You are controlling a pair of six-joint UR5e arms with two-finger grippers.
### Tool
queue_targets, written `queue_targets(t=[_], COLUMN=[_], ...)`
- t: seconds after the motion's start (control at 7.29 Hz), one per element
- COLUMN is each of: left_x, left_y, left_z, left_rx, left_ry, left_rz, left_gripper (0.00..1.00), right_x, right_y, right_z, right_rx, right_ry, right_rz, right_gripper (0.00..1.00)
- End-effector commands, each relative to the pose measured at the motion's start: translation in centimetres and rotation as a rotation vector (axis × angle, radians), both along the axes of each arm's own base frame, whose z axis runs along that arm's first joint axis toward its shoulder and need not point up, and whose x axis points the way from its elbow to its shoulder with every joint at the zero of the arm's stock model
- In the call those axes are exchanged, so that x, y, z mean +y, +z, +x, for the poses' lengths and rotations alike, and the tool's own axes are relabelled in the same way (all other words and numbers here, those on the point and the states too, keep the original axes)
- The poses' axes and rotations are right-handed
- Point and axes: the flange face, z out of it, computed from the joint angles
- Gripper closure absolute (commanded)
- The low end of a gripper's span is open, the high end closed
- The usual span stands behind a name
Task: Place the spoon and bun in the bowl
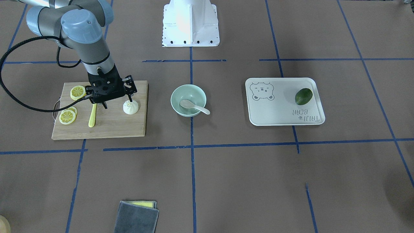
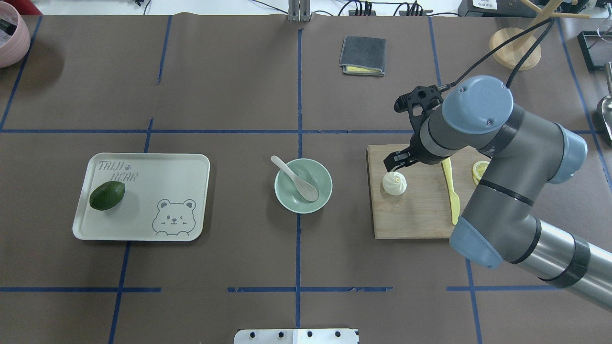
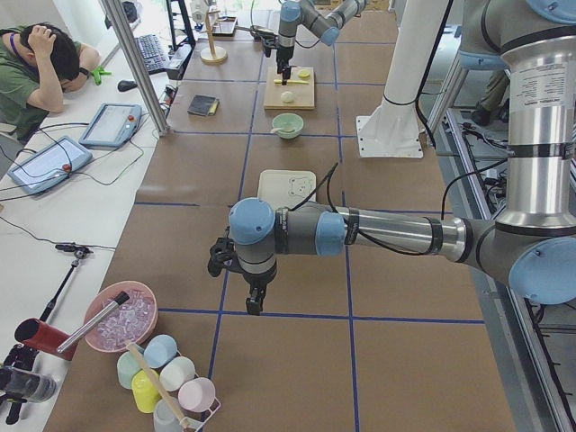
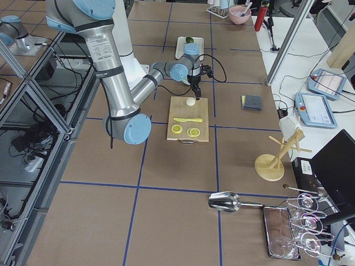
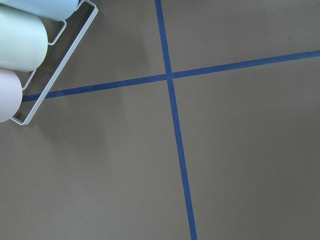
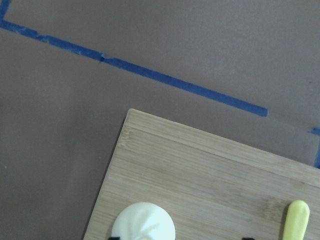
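We log a brown paper-covered table gridded with blue tape lines. Sitting directly on it:

- A mint bowl near the centre, over a tape line.
- A wooden cutting board on the robot's right, near the bowl but apart from it.
- An off-white tray well off to the left.
- A folded grey cloth on the far side.
- A white base plate at the robot's edge.
- A pink bowl at the far left corner.
- A round wooden stand at the far right.
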Motion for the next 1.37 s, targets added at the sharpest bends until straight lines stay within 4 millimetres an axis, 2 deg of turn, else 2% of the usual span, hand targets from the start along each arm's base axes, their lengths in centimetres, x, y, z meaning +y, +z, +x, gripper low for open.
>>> queue_targets(t=[0.0,0.27,0.55,0.69,0.82,0.96,1.1,1.23], left_x=[0.0,0.0,0.0,0.0,0.0,0.0,0.0,0.0], left_y=[0.0,-0.3,-0.3,-0.3,-0.2,-0.2,-0.2,-0.2], left_z=[0.0,0.0,0.0,0.0,0.0,0.0,0.0,0.0], left_rx=[0.001,0.0,0.0,-0.001,-0.001,-0.001,-0.001,-0.001], left_ry=[0.0,0.0,0.0,0.0,0.0,0.0,0.0,0.0], left_rz=[0.002,0.008,0.01,0.01,0.008,0.007,0.005,0.007], left_gripper=[0.0,0.0,0.0,0.0,0.0,0.0,0.0,0.0], right_x=[1.5,2.9,3.5,3.8,3.7,3.7,3.7,3.3], right_y=[1.5,1.4,1.7,2.0,1.9,1.6,1.2,-1.6], right_z=[-2.9,-4.4,-5.3,-5.6,-5.8,-5.8,-5.8,-6.0], right_rx=[0.034,0.033,0.042,0.05,0.048,0.044,0.037,0.0], right_ry=[-0.016,-0.019,-0.031,-0.035,-0.037,-0.039,-0.038,-0.031], right_rz=[-0.013,-0.025,-0.024,-0.024,-0.022,-0.02,-0.017,0.004], right_gripper=[0.29,0.33,0.38,0.47,0.67,1.0,1.0,1.0])
